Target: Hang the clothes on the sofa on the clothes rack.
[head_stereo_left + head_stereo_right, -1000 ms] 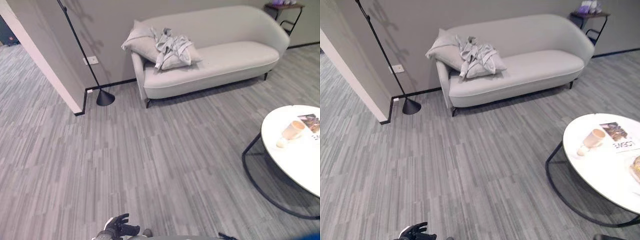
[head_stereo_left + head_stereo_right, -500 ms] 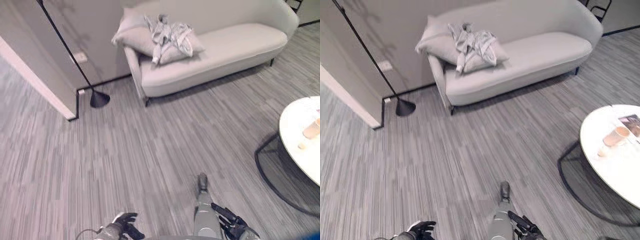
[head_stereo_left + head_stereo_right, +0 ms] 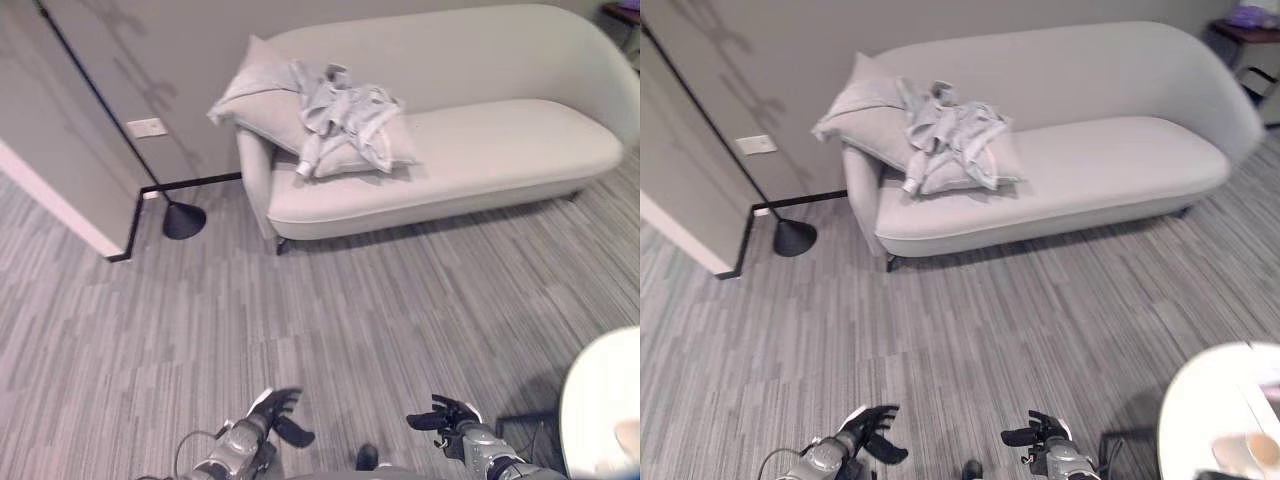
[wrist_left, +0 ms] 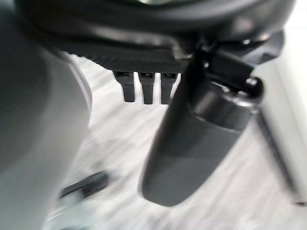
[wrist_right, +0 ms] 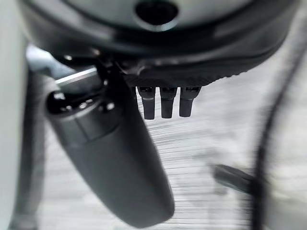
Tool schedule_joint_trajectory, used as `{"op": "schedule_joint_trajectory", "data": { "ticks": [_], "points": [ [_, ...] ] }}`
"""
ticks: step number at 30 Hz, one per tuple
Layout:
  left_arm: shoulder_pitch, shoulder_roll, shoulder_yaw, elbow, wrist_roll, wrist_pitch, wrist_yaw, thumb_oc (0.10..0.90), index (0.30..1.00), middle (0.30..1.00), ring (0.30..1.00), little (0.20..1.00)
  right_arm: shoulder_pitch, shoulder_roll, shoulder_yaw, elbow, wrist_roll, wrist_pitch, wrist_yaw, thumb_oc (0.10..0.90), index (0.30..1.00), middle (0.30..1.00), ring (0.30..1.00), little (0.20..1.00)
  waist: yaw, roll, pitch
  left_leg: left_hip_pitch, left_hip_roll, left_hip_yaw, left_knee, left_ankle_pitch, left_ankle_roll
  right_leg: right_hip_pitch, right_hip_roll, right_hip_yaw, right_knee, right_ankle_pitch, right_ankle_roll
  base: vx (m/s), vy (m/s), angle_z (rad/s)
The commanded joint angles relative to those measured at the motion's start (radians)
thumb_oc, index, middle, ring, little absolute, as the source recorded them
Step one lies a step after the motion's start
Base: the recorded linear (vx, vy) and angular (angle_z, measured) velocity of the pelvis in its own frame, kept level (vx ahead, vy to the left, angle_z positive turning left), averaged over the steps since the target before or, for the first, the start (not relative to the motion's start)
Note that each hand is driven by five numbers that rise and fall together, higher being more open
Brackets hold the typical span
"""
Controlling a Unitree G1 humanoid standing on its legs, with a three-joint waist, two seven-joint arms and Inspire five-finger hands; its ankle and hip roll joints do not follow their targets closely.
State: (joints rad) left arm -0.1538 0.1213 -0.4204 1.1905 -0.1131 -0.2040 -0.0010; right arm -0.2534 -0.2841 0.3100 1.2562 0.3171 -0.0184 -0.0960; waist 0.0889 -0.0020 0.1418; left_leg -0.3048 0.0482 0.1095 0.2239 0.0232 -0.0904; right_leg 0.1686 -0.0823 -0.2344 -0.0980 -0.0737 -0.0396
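A crumpled light-grey garment (image 3: 345, 115) lies over a grey cushion (image 3: 270, 95) at the left end of the pale sofa (image 3: 480, 140), with one sleeve hanging toward the seat. Far from it, low in the head views, my left hand (image 3: 272, 417) hangs over the floor with its fingers spread and nothing in them. My right hand (image 3: 445, 418) is beside it, fingers relaxed and empty. The left wrist view shows straight fingers (image 4: 146, 87) and the thumb (image 4: 192, 143) over bare carpet; the right wrist view shows the same for its fingers (image 5: 165, 101) and thumb (image 5: 120, 163).
A black clothes rack with a cone base (image 3: 184, 220) stands left of the sofa by the wall corner (image 3: 110, 250). A round white table (image 3: 1215, 410) with a cup sits at the lower right. Grey striped carpet (image 3: 350, 310) lies between me and the sofa.
The camera has moved closer to the sofa, which now looks larger. The round table has slid toward the lower right edge. Both hands now show higher in the views.
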Motion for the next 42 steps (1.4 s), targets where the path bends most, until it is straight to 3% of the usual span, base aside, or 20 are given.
{"op": "schedule_joint_trajectory", "data": {
  "ticks": [1, 5, 7, 10, 11, 12, 13, 14, 16, 17, 18, 20, 21, 22, 25, 27, 31, 34, 38, 42],
  "points": [
    [0.061, 0.035, 0.103, 0.130, -0.138, 0.031, 0.053, 0.800, 0.900, 0.900, 0.900, 0.900, 0.020, 0.032, 0.001, -0.047, -0.062, -0.047, -0.005, 0.800, 0.900, 0.900, 0.900, 0.900, 0.086, 0.042, 0.000, 0.019, -0.050, 0.019, -0.271, 0.164, 0.038, 0.018, 0.036, 0.070, 0.011, 0.009, 0.113, 0.63, -0.052, -0.44],
    [0.111, 0.038, 0.245, 0.220, -0.274, 0.049, 0.056, 0.800, 0.900, 0.900, 0.900, 0.900, -0.014, 0.060, -0.002, -0.112, -0.089, -0.046, -0.041, 0.800, 0.900, 0.900, 0.900, 0.900, 0.159, 0.019, -0.007, -0.038, -0.077, -0.051, -0.270, 0.198, 0.037, 0.130, 0.062, 0.122, 0.042, -0.075, 0.099, 0.56, 0.019, -0.44],
    [0.159, 0.051, 0.319, 0.270, -0.302, 0.061, 0.076, 0.800, 0.900, 0.900, 0.900, 0.900, -0.027, 0.068, -0.021, -0.137, -0.127, -0.038, -0.079, 0.800, 0.900, 0.900, 0.900, 0.900, 0.191, -0.012, -0.049, -0.009, -0.090, -0.062, -0.189, 0.198, 0.083, 0.154, 0.050, 0.136, 0.131, -0.097, 0.112, 0.70, 0.146, -0.69],
    [0.180, 0.058, 0.329, 0.267, -0.284, 0.076, 0.076, 0.800, 0.900, 0.900, 0.900, 0.900, -0.036, 0.065, -0.035, -0.138, -0.204, -0.009, -0.126, 0.800, 0.900, 0.900, 0.900, 0.900, 0.201, -0.053, -0.087, 0.076, -0.125, -0.034, -0.185, 0.142, 0.126, 0.109, -0.003, 0.102, 0.356, 0.060, 0.189, 0.58, 0.232, 0.03],
    [0.175, 0.068, 0.292, 0.243, -0.236, 0.076, 0.070, 0.800, 0.900, 0.900, 0.900, 0.900, -0.064, 0.039, -0.055, -0.147, -0.223, -0.007, -0.150, 0.800, 0.900, 0.900, 0.900, 0.900, 0.189, -0.038, -0.090, 0.150, -0.132, -0.022, -0.203, 0.097, 0.151, 0.040, -0.046, 0.054, 0.556, 0.201, 0.235, 0.56, 0.338, -0.05],
    [0.167, 0.074, 0.272, 0.235, -0.214, 0.077, 0.078, 0.800, 0.900, 0.900, 0.900, 0.900, -0.078, 0.024, -0.065, -0.139, -0.238, -0.002, -0.177, 0.800, 0.900, 0.900, 0.900, 0.900, 0.183, -0.017, -0.092, 0.185, -0.123, -0.016, -0.206, 0.079, 0.160, 0.008, -0.067, 0.017, 0.646, 0.255, 0.246, 0.41, 0.262, -0.05],
    [0.166, 0.074, 0.272, 0.235, -0.213, 0.077, 0.078, 0.800, 0.900, 0.900, 0.900, 0.900, -0.078, 0.024, -0.065, -0.139, -0.238, -0.002, -0.177, 0.800, 0.900, 0.900, 0.900, 0.900, 0.183, -0.018, -0.089, 0.186, -0.126, -0.016, -0.206, 0.079, 0.161, 0.007, -0.071, 0.018, 0.652, 0.251, 0.247, 0.45, 0.278, 0.13],
    [0.137, 0.096, 0.202, 0.184, -0.157, 0.078, 0.095, 0.800, 0.900, 0.900, 0.900, 0.900, -0.098, 0.004, -0.080, -0.196, -0.278, 0.015, -0.221, 0.800, 0.900, 0.900, 0.900, 0.900, 0.142, 0.014, -0.074, 0.288, -0.117, -0.011, -0.226, 0.028, 0.182, -0.072, -0.142, -0.065, 0.802, 0.241, 0.241, 0.31, 0.180, 0.18],
    [0.130, 0.102, 0.187, 0.161, -0.148, 0.075, 0.097, 0.800, 0.900, 0.900, 0.900, 0.900, -0.097, -0.013, -0.090, -0.231, -0.298, 0.022, -0.241, 0.800, 0.900, 0.900, 0.900, 0.900, 0.126, 0.027, -0.070, 0.320, -0.109, -0.016, -0.239, 0.017, 0.183, -0.108, -0.157, -0.093, 0.817, 0.212, 0.226, 0.27, 0.136, 0.12],
    [0.130, 0.102, 0.187, 0.161, -0.148, 0.075, 0.097, 0.800, 0.900, 0.900, 0.900, 0.900, -0.097, -0.014, -0.090, -0.231, -0.298, 0.022, -0.241, 0.800, 0.900, 0.900, 0.900, 0.900, 0.125, 0.028, -0.071, 0.319, -0.108, -0.017, -0.239, 0.017, 0.183, -0.108, -0.156, -0.094, 0.816, 0.213, 0.226, 0.48, 0.047, 0.12],
    [0.099, 0.116, 0.159, 0.083, -0.153, 0.050, 0.121, 0.800, 0.900, 0.900, 0.900, 0.900, -0.079, -0.088, -0.159, -0.433, -0.373, 0.035, -0.340, 0.800, 0.900, 0.900, 0.900, 0.900, 0.063, 0.039, -0.042, 0.408, -0.111, -0.063, -0.259, -0.021, 0.165, -0.201, -0.138, -0.135, 0.675, 0.107, 0.189, 0.47, -0.047, 0.25],
    [0.083, 0.112, 0.149, 0.058, -0.156, 0.039, 0.136, 0.800, 0.900, 0.900, 0.900, 0.900, -0.064, -0.129, -0.217, -0.531, -0.436, 0.062, -0.413, 0.800, 0.900, 0.900, 0.900, 0.900, 0.032, 0.032, -0.037, 0.446, -0.109, -0.104, -0.264, -0.054, 0.138, -0.229, -0.120, -0.108, 0.445, 0.085, 0.176, 0.41, -0.127, 0.29],
    [0.083, 0.112, 0.148, 0.058, -0.156, 0.039, 0.136, 0.800, 0.900, 0.900, 0.900, 0.900, -0.061, -0.129, -0.219, -0.535, -0.438, 0.064, -0.413, 0.800, 0.900, 0.900, 0.900, 0.900, 0.031, 0.034, -0.038, 0.444, -0.106, -0.106, -0.264, -0.052, 0.137, -0.224, -0.115, -0.113, 0.432, 0.094, 0.174, 0.24, -0.155, 0.75],
    [0.076, 0.110, 0.143, 0.051, -0.148, 0.036, 0.137, 0.800, 0.900, 0.900, 0.900, 0.900, -0.053, -0.147, -0.246, -0.589, -0.460, 0.071, -0.434, 0.800, 0.900, 0.900, 0.900, 0.900, 0.018, 0.028, -0.036, 0.468, -0.098, -0.132, -0.279, -0.066, 0.123, -0.227, -0.110, -0.068, 0.315, 0.109, 0.181, 0.27, -0.147, 0.92],
    [0.039, 0.084, 0.127, 0.089, -0.108, 0.036, 0.142, 0.800, 0.900, 0.900, 0.900, 0.900, 0.013, -0.199, -0.340, -0.723, -0.526, 0.094, -0.497, 0.800, 0.900, 0.900, 0.900, 0.900, -0.035, 0.009, -0.035, 0.521, -0.085, -0.233, -0.307, -0.100, 0.101, -0.301, -0.107, 0.219, 0.156, 0.235, 0.227, 0.39, -0.179, 0.88],
    [0.037, 0.072, 0.134, 0.107, -0.098, 0.044, 0.140, 0.800, 0.900, 0.900, 0.900, 0.900, 0.061, -0.205, -0.373, -0.804, -0.551, 0.095, -0.510, 0.800, 0.900, 0.900, 0.900, 0.900, -0.049, -0.001, -0.036, 0.537, -0.070, -0.289, -0.310, -0.111, 0.089, -0.322, -0.102, 0.288, 0.160, 0.278, 0.240, 0.32, -0.170, 1.38],
    [0.087, 0.048, 0.230, 0.210, -0.139, 0.063, 0.130, 0.800, 0.900, 0.900, 0.900, 0.900, 0.106, -0.182, -0.382, -0.810, -0.489, 0.049, -0.448, 0.800, 0.900, 0.900, 0.900, 0.900, -0.040, -0.021, -0.070, 0.542, 0.006, -0.351, -0.311, -0.121, 0.044, -0.260, -0.072, 0.218, 0.135, 0.197, 0.213, 0.26, -0.248, 1.12],
    [0.093, 0.048, 0.246, 0.234, -0.154, 0.065, 0.130, 0.800, 0.900, 0.900, 0.900, 0.900, 0.095, -0.177, -0.370, -0.801, -0.428, 0.021, -0.420, 0.800, 0.900, 0.900, 0.900, 0.900, -0.042, -0.024, -0.074, 0.526, 0.021, -0.371, -0.311, -0.094, 0.027, -0.255, -0.066, 0.191, 0.124, 0.203, 0.206, 0.14, -0.199, 0.75],
    [0.093, 0.053, 0.208, 0.229, -0.116, 0.066, 0.125, 0.800, 0.900, 0.900, 0.900, 0.900, 0.037, -0.175, -0.335, -0.671, -0.261, -0.044, -0.375, 0.800, 0.900, 0.900, 0.900, 0.900, 0.000, -0.015, -0.086, 0.485, 0.101, -0.419, -0.311, -0.056, -0.030, -0.182, -0.016, 0.090, 0.056, 0.158, 0.174, 0.16, -0.235, 0.52],
    [0.081, 0.043, 0.145, 0.201, -0.063, 0.064, 0.121, 0.800, 0.900, 0.900, 0.900, 0.900, 0.011, -0.184, -0.326, -0.658, -0.219, -0.067, -0.365, 0.800, 0.900, 0.900, 0.900, 0.900, 0.000, -0.010, -0.080, 0.447, 0.132, -0.402, -0.309, -0.029, -0.052, -0.151, -0.009, 0.034, 0.030, 0.141, 0.166, 0.07, -0.098, 0.66]
  ]
}}
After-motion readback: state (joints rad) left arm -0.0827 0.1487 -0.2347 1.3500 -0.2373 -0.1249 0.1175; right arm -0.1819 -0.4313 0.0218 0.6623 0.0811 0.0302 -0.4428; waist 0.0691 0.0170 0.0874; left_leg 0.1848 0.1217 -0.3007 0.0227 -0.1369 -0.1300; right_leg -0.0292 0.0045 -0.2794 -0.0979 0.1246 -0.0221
